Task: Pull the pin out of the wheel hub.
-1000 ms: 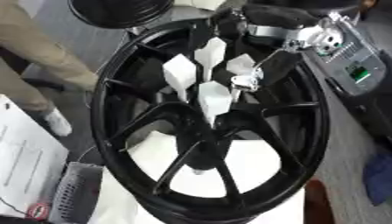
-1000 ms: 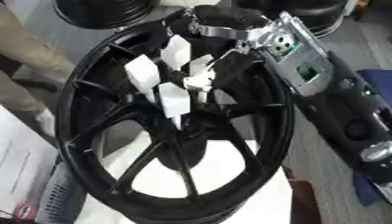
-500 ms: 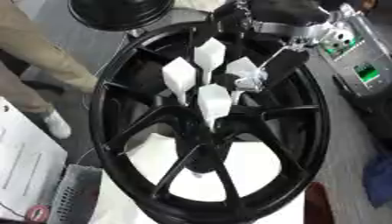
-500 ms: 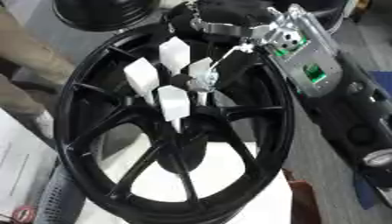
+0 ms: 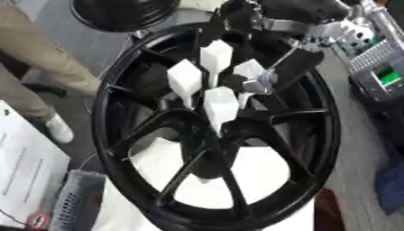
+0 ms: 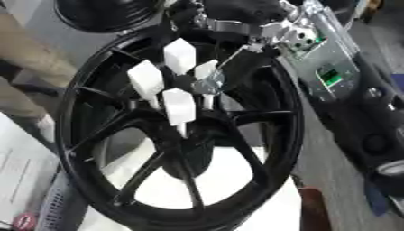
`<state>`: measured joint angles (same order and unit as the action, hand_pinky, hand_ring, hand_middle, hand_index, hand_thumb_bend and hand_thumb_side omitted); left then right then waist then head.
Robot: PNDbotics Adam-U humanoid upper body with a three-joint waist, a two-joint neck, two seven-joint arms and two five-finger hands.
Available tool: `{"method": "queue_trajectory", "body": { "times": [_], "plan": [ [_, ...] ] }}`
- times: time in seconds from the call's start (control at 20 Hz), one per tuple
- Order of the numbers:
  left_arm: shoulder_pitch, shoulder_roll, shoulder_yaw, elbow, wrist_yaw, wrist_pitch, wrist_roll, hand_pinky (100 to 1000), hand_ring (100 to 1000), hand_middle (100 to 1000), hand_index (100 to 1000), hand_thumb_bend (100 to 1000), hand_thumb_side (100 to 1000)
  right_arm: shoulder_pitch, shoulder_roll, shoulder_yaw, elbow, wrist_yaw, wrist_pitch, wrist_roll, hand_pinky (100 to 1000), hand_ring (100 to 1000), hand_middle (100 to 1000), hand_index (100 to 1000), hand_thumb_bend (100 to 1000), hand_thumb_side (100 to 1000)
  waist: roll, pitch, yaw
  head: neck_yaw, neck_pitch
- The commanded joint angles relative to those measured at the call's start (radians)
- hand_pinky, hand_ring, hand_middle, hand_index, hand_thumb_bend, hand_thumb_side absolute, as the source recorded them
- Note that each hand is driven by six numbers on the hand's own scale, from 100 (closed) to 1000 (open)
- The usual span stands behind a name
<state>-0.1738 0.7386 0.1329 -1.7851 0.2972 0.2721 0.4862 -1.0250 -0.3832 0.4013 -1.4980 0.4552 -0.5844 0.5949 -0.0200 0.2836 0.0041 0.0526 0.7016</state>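
Black spoked wheel hub (image 5: 213,131); white blocks on stems (image 5: 221,103) over centre.

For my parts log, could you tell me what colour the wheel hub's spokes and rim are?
Black, spokes and rim alike, on the wheel hub; the left eye view shows it best.

We can read no text, label, brand or number — the white sheet (image 5: 24,176) at the left edge carries only faint lines we cannot make out.

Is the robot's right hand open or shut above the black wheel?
Open. The right hand spreads its black fingers apart over the black wheel near the hub, curled round nothing visible.
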Motion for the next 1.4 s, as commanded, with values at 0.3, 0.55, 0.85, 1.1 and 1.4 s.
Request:
{"method": "queue_trajectory", "body": {
  "times": [0.3,0.55,0.85,1.1,1.4],
  "plan": [
    [-0.001,0.037,0.016,-0.003,0.006,-0.006,0.001,692,785,556,714,835,543,0.014,-0.039,-0.008,0.004,0.059,-0.323,0.312,783,735,738,820,273,592,0.003,-0.006,-0.011,0.026,-0.013],
    [0.007,0.036,0.02,0.0,0.008,-0.008,0.005,693,785,556,714,832,543,0.035,-0.055,-0.019,-0.005,0.077,-0.323,0.312,782,737,738,818,280,590,0.003,-0.006,-0.021,0.039,-0.019],
    [0.005,0.033,0.017,0.001,0.011,-0.008,0.003,694,786,557,714,828,544,0.042,-0.061,-0.035,0.004,0.057,-0.322,0.312,787,735,741,823,239,584,0.004,-0.003,-0.023,0.036,-0.019],
    [-0.001,0.033,0.014,0.0,0.01,-0.007,0.0,694,786,557,714,828,545,0.021,-0.078,-0.046,0.048,-0.054,-0.296,0.312,802,715,762,835,100,1000,0.003,-0.002,-0.019,0.028,-0.002],
    [-0.015,0.04,0.011,-0.003,0.004,-0.007,-0.004,694,787,558,713,821,547,-0.057,-0.152,-0.057,0.182,-0.144,-0.258,0.285,821,740,757,849,194,601,-0.012,-0.014,-0.002,0.011,0.067]
  ]
}}
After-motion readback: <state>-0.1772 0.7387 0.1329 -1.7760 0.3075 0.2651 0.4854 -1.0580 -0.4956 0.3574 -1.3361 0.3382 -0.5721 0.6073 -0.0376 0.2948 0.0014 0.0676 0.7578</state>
